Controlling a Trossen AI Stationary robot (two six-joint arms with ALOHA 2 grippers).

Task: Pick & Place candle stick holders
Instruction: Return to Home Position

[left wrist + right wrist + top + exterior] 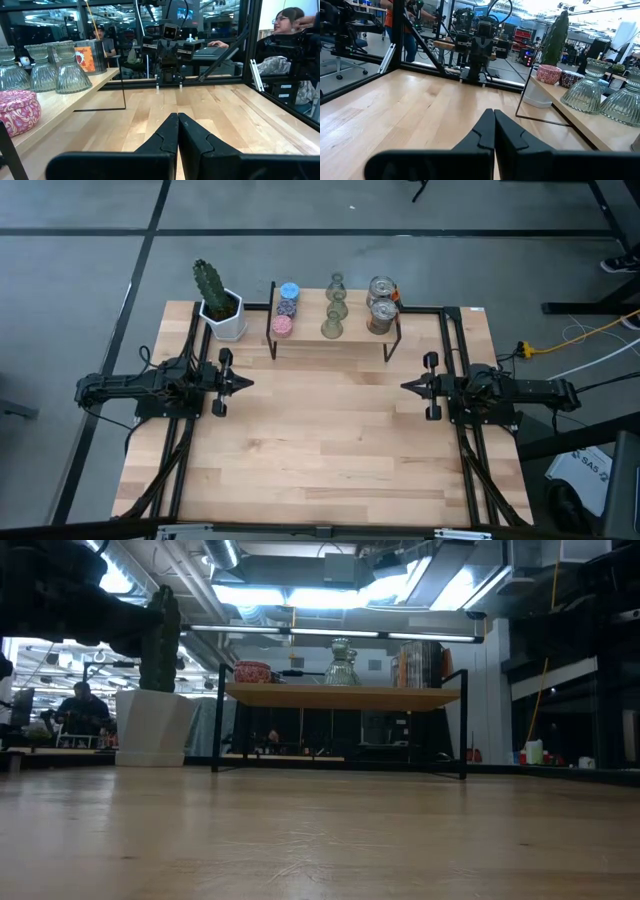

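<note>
The candle stick holders stand on a low wooden shelf point(335, 332) with black legs at the table's far middle. There are three round ones, blue point(289, 290), dark point(288, 307) and pink point(283, 326). Beside them stand three green glass flared ones point(336, 305) and two shiny cups point(381, 313). My left gripper point(243, 383) is shut at the table's left, level, pointing toward the centre. My right gripper point(408, 387) is shut at the right, facing it. Neither touches anything. The left wrist view shows the pink holder point(17, 112) and the glass ones point(70, 75).
A white pot with a green cactus point(222, 308) stands at the shelf's left end. Black frame rails point(180, 440) run along both table sides. Bare wood lies between the grippers and toward the near edge. A person point(287, 35) sits beyond the table.
</note>
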